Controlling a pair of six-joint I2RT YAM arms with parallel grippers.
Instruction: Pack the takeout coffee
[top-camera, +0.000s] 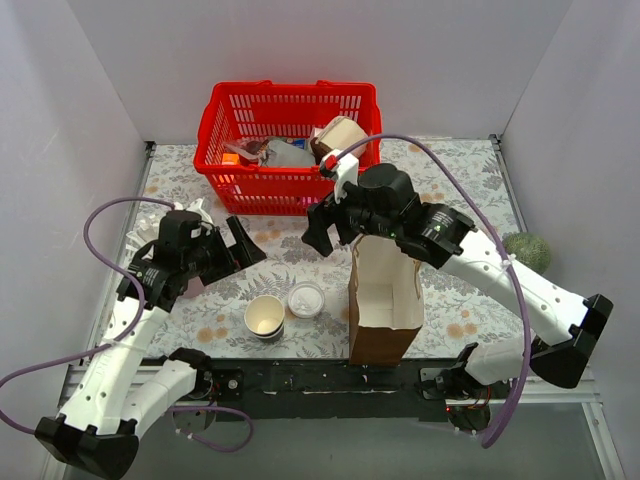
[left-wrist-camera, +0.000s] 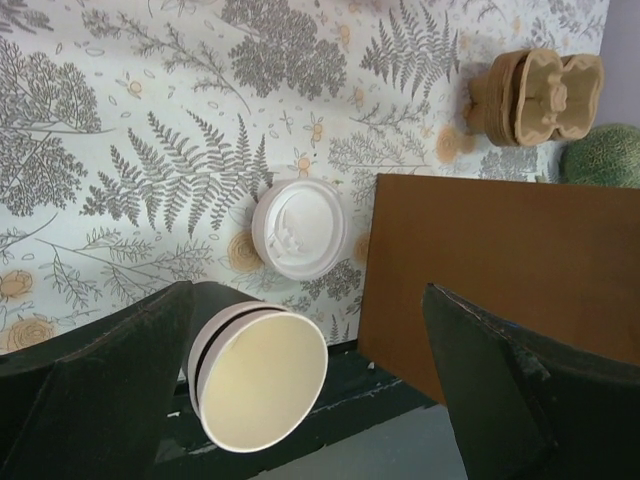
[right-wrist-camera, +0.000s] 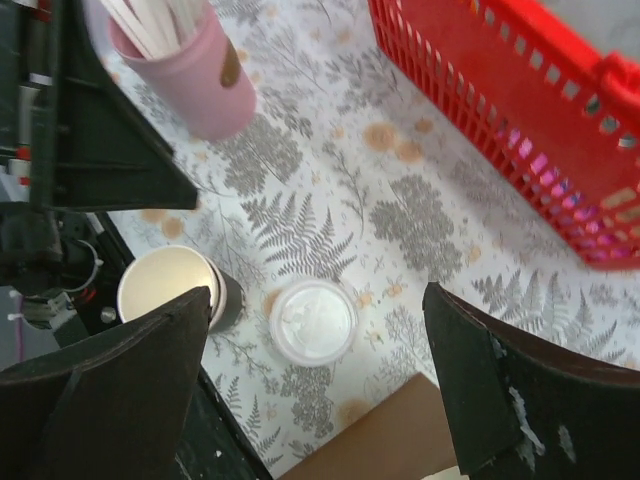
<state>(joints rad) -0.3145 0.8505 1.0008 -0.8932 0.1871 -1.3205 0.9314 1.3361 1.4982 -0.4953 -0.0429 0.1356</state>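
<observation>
Checking every view: no cup with a lid on shows, so I cannot tell where the takeout coffee is. It is not in the paper bag (top-camera: 385, 345), near centre-right, as the bag's floor shows empty through its open top.

What does show is a lidless cup (top-camera: 265, 316) at the near edge of the table (top-camera: 450, 180). A loose lid (top-camera: 306, 298) lies flat just right of it, apart from it.

The left claw (left-wrist-camera: 308, 292) has its jaws wide apart with nothing between them, and hangs over the cup and lid. The right claw (right-wrist-camera: 318, 292) is also spread wide and empty. It sits left of the bag, between the red basket (top-camera: 215, 120) and the lid.

Risks, judged from here:
- Both claws aim at the same small patch, so the arms could clash if both go down.
- The lidless cup could be taken for the coffee and packed, because it matches.
- The cup sits close to the near edge, so a nudge from a finger could send it off.
- The lid is thin and flat, so a pinch may slip or skid it.
- The bag is light and the right arm passes over it, so a brush could tip it.
- The pink cup of sticks (right-wrist-camera: 200, 90) is at far left, within reach of a left arm swing.
</observation>
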